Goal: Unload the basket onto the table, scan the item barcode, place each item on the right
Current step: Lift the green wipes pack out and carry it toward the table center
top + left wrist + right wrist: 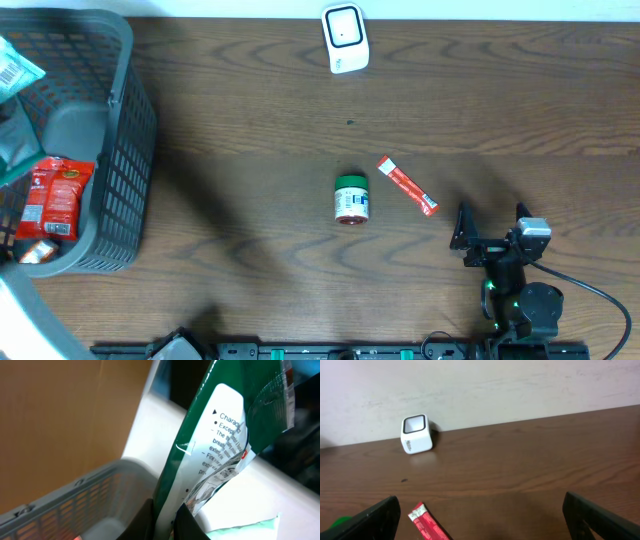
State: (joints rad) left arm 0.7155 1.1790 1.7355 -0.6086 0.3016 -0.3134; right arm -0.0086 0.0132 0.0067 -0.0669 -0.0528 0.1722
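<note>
Gripping a green and white packet (220, 445) by its lower edge, the left jaws are closed tight on it, and the packet stands up tilted out of them, with small printed text showing on its white panel. In the left wrist view it hangs above the grey mesh basket (130, 150), whose rim shows just below and to the left. No barcode can be made out on the side that faces the camera. The basket sits at the far left of the table (250, 100). Inside it lie a red snack packet (58, 195) and, nearer, a small orange-brown item (38, 252) too blurred to name; other wrappers at its far end are cut off by the picture's edge. The white scanner (345, 38) stands at the far edge of the table near the middle, well apart from the basket. A small jar with a green lid (351, 198) is at the table's centre, and a red stick sachet (407, 186) lies slantwise just to its right, not touching it. The right jaws stand wide open and hold nothing, low over the near right of the table, near the sachet.
</note>
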